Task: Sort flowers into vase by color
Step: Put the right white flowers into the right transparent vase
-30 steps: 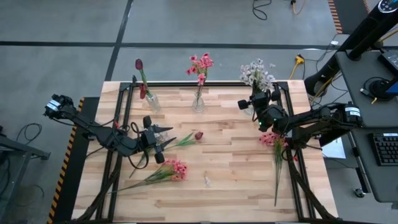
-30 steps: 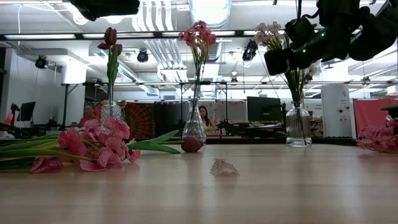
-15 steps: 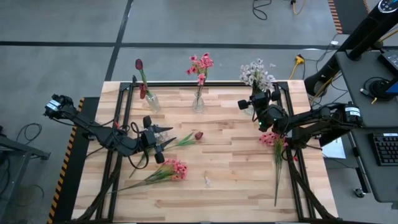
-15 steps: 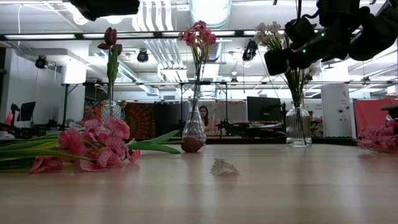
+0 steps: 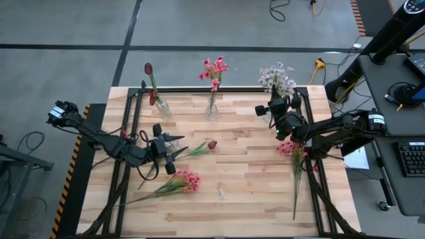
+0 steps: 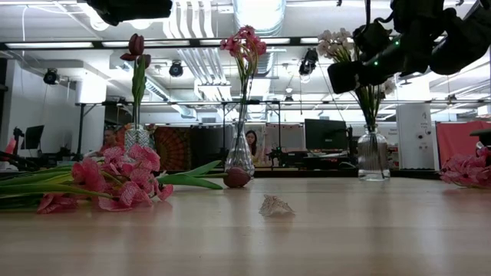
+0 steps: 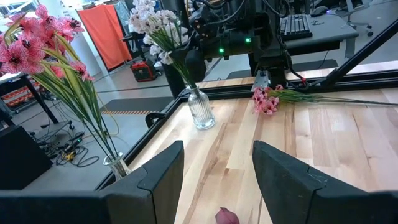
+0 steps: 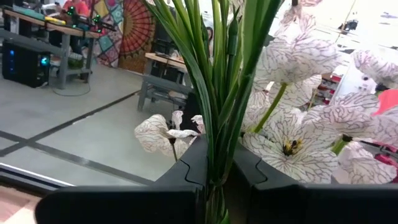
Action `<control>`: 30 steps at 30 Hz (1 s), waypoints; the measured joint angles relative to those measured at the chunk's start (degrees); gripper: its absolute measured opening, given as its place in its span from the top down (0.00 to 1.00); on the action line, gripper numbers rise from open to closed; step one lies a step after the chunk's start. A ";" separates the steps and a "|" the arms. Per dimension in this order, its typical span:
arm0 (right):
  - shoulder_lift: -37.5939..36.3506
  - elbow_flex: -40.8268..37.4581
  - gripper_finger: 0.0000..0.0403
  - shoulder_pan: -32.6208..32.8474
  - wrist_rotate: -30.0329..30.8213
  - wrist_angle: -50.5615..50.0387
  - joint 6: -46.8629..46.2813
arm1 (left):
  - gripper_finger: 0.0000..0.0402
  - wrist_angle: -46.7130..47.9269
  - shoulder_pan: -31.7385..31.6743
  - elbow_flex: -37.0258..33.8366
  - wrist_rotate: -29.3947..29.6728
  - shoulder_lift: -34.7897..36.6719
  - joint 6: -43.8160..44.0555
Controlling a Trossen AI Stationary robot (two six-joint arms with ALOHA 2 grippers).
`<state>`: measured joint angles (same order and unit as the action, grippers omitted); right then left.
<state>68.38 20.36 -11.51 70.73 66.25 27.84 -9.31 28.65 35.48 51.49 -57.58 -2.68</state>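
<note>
- Right hand clamps white spray stems above far-right vase; a tug could tip it.
- Left hand, half-open and empty, hovers over red tulip mid-counter.

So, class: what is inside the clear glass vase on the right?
White-lavender flower spray on green stems, clamped by the right gripper. The clear glass vase shows the stems; its bottom is unclear.

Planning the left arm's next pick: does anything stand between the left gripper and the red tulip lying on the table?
Nothing visible does. The left gripper is open and points at the red tulip, with only the tulip's own stem and leaves between them. The pink bunch lies nearer the table's front, clear of that line.
</note>
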 joint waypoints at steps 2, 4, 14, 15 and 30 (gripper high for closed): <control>0.00 0.00 0.95 0.00 -0.03 0.01 -0.22 | 0.56 0.01 0.01 0.00 0.00 0.00 0.00; 0.00 0.00 0.95 0.00 -0.03 0.00 -0.26 | 0.56 -0.01 0.01 0.00 -0.01 0.02 0.00; 0.00 0.00 0.95 0.00 -0.10 -0.19 -3.79 | 0.56 0.01 -0.01 0.00 0.01 0.02 -0.01; 0.00 0.00 0.95 0.00 -0.12 -0.19 -4.44 | 0.56 0.01 0.01 0.00 0.01 0.02 0.00; -0.02 -0.04 0.95 0.00 1.46 -3.14 -11.81 | 0.56 0.10 0.01 0.00 0.01 0.02 -0.02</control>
<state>68.36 20.32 -11.51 72.19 63.11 16.03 -9.21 28.66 35.48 51.51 -57.56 -2.70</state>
